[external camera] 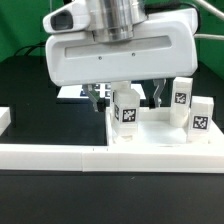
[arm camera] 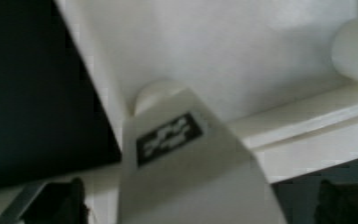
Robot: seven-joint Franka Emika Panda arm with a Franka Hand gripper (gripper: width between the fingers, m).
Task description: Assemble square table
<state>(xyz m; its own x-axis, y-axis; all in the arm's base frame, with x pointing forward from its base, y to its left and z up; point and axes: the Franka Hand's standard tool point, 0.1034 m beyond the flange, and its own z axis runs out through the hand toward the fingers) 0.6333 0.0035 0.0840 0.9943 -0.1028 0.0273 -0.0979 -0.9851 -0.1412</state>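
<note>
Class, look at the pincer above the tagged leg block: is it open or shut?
Open. In the exterior view the pincer has its fingers spread either side of the leg block, which stands upright on the table top.

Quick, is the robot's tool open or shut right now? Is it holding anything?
Tool: open, holding nothing; a white leg block stands upright between its fingers.

Four upright white tagged leg blocks (external camera: 127, 108) (external camera: 181, 97) (external camera: 200, 116) crowd frame centre-right; low white border wall (external camera: 60, 155) blocks front; black table (external camera: 30, 90) left open.
</note>
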